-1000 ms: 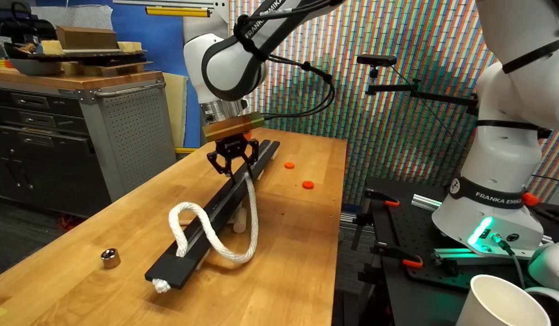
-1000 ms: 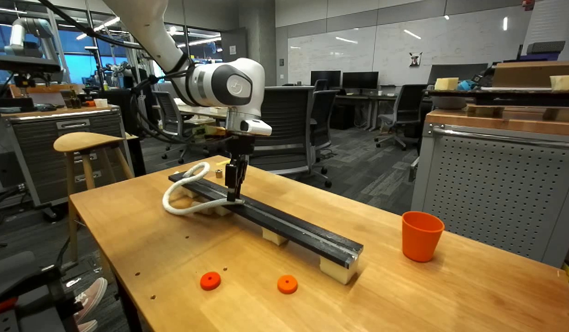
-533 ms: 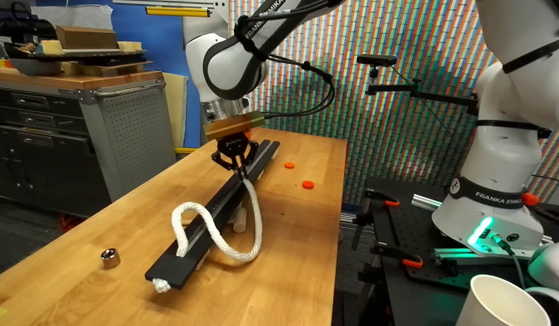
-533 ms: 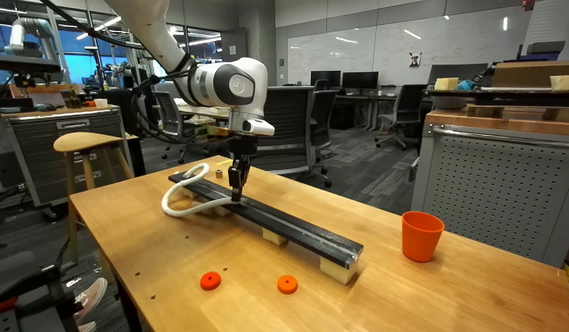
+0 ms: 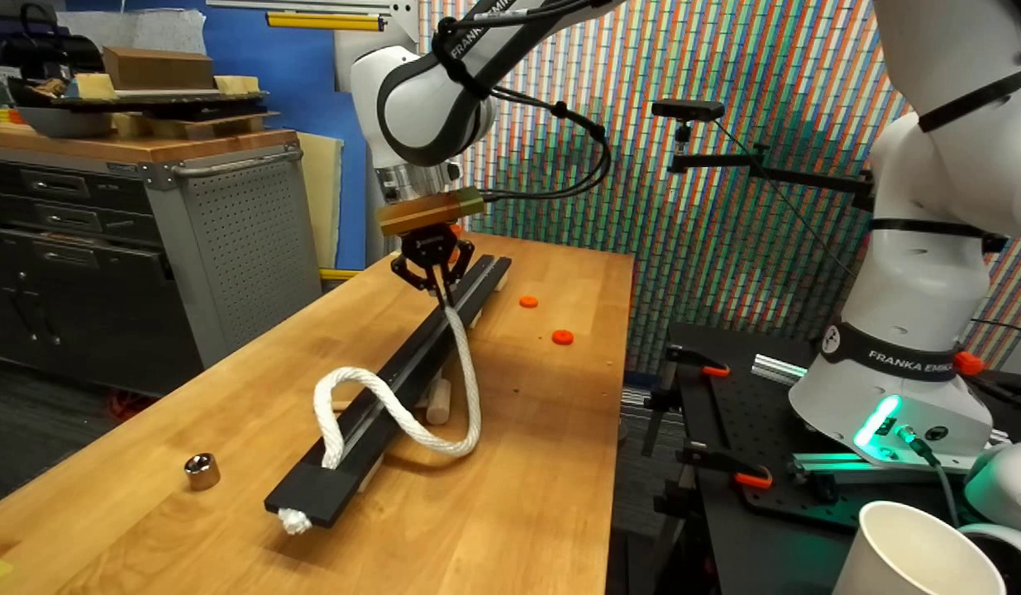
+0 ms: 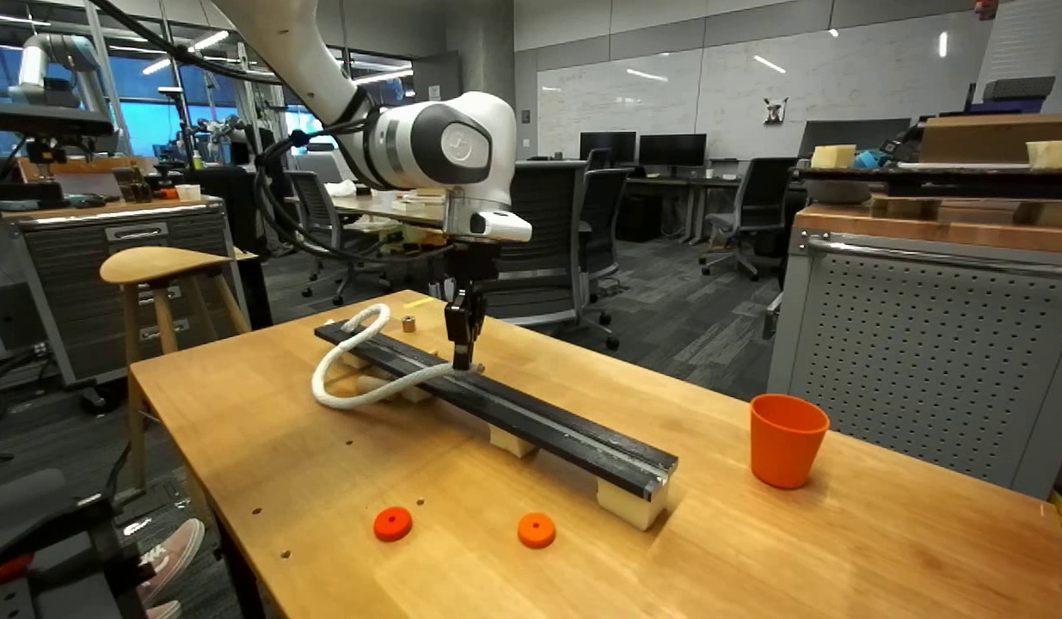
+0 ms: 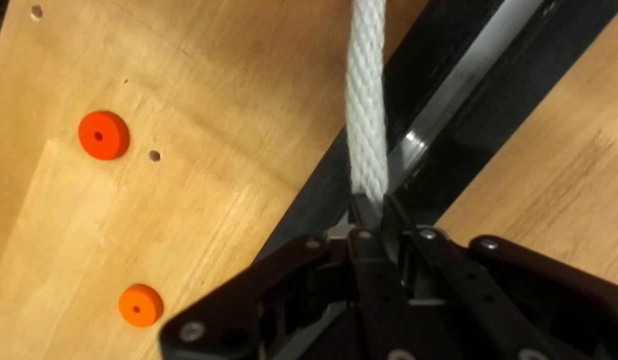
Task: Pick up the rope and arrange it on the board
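The gripper [image 5: 445,302] pointed down over the board [image 6: 548,425] and pinched the rope [image 7: 367,100] near one end; a short tip protruded past the pinch. Clearance between this end and the board could not be determined.

From the gripper, the rope sagged off one side of the board over the table [image 6: 840,550], then crossed back over the board in a raised arch and met its top face near one end. A frayed white tip [image 5: 294,521] showed at that end. The arch crossed above the board's lengthwise channel.

Cream blocks [image 6: 634,505] raised the board off the table. On the sag side, a pale wooden peg [image 5: 438,402] projected from beneath the board, near the rope; a red-orange disc [image 6: 393,524] and an orange disc [image 6: 537,530] lay flat on the table, apart from the board. On the opposite side, a short metal cylinder [image 5: 202,472] stood near the end with the frayed tip. An orange cup [image 6: 787,443] stood upright beyond the other end; in an exterior view the gripper partly covered it. In the wrist view the gripper hid a section of the board. A tool cabinet [image 5: 237,231] stood beside the table. A white cup [image 5: 878,558] showed at the lower edge of an exterior view.
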`<action>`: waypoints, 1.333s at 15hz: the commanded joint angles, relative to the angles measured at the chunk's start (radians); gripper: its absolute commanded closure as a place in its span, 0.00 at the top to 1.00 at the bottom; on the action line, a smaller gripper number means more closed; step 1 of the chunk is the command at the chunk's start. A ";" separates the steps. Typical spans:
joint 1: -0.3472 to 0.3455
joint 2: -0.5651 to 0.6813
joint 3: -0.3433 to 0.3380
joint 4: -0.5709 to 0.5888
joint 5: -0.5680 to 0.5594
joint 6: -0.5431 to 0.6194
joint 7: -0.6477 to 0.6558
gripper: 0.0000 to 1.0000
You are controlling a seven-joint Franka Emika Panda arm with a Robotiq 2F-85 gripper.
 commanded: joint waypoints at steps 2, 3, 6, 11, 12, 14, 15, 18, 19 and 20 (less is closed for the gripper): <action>-0.044 -0.044 -0.057 0.032 -0.014 -0.032 -0.003 0.02; -0.057 -0.050 -0.071 0.039 -0.018 -0.035 -0.003 0.02; -0.087 -0.061 -0.111 0.051 -0.048 -0.039 0.004 0.02; -0.143 -0.059 -0.163 0.057 -0.083 -0.049 0.006 0.02; -0.153 -0.055 -0.169 0.063 -0.084 -0.051 0.008 0.02; -0.168 -0.044 -0.184 0.081 -0.091 -0.059 0.019 0.02; -0.175 -0.042 -0.189 0.087 -0.093 -0.061 0.022 0.02; -0.192 -0.033 -0.197 0.114 -0.094 -0.073 0.033 0.02; -0.197 -0.026 -0.194 0.128 -0.090 -0.079 0.032 0.02; -0.199 -0.020 -0.191 0.138 -0.089 -0.083 0.032 0.02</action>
